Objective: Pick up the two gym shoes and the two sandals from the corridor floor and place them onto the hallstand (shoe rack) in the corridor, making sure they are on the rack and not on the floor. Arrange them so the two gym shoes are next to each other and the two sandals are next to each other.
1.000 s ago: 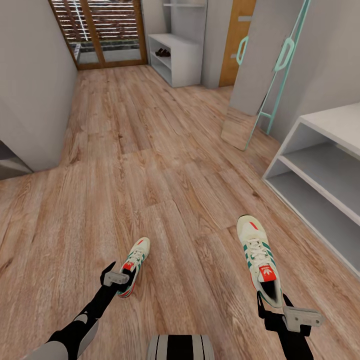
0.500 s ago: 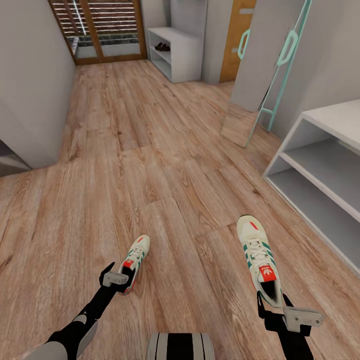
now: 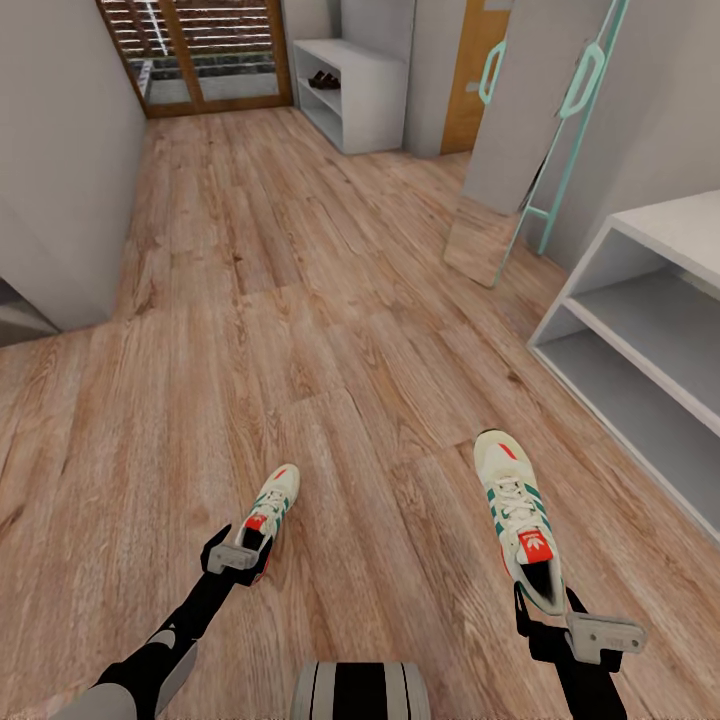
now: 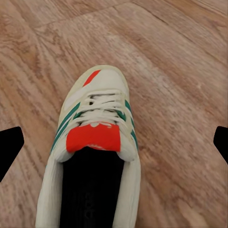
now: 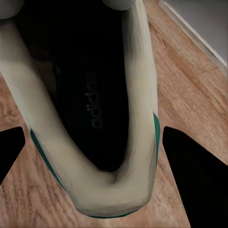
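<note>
Both gym shoes (image 3: 519, 530) (image 3: 268, 512) point toes away from robot

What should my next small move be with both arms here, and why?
Probably lower the left arm and close, keeping the right gripper closed. The left gripper has its jaws spread wide, one either side of its gym shoe, near the heel opening; the right gripper is closed on the heel of the other. Only the left shoe lies on the corridor floor, ungrasped.

Bright even rendered light, faint soft shadows, slightly soft wrist close-ups, sharp head view, no glare
</note>
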